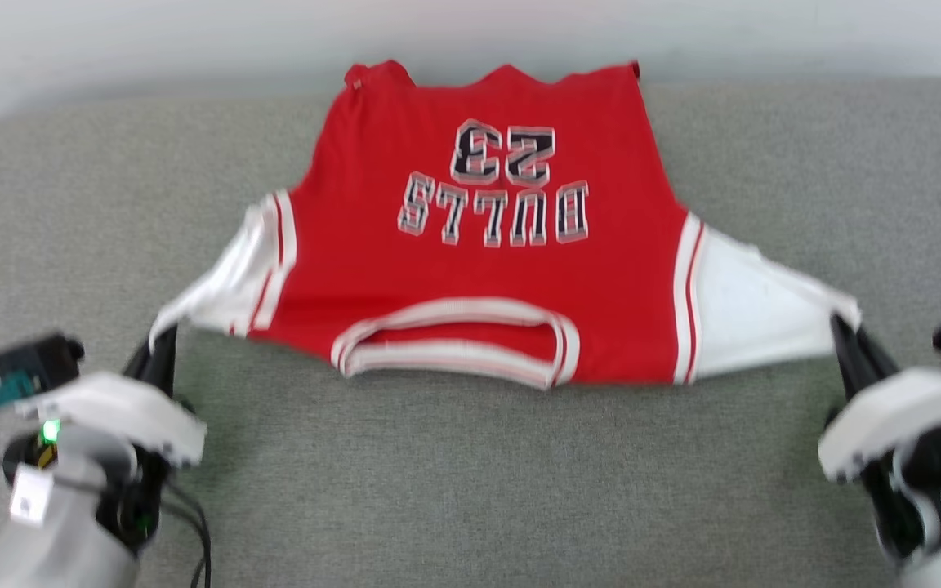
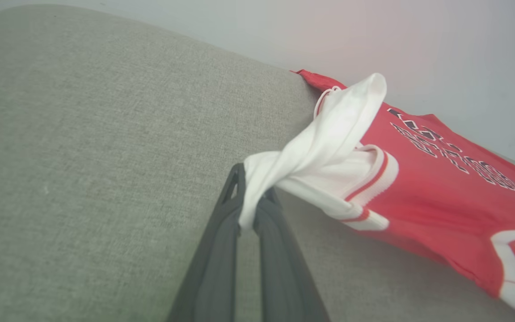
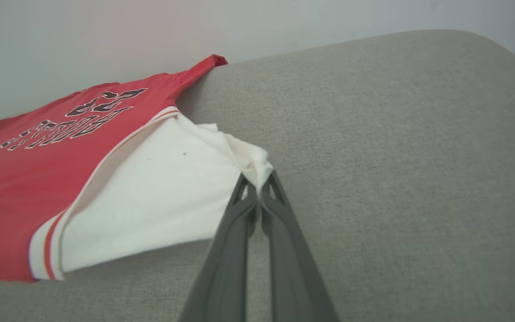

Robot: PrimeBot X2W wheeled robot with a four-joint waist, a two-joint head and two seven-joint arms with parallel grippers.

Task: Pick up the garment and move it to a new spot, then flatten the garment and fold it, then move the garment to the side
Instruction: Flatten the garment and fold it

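We see the garment (image 1: 479, 286) spread on the grey cushion (image 1: 470, 482), hem at the far edge by the wall (image 1: 111, 41) and collar toward us, stretched between our 2 pincers. Our left pincer (image 1: 162, 341) is clenched on the bunched white panel at the cloth's near-left corner, its tips pressed together with fabric between them. Our right pincer (image 1: 844, 328) is clamped the same way on the white tip of the near-right corner.

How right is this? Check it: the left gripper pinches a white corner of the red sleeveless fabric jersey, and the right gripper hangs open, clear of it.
One part is wrong: the right gripper is shut on the other white corner of the red sleeveless fabric jersey, as the right wrist view shows. The left gripper does pinch a white corner.
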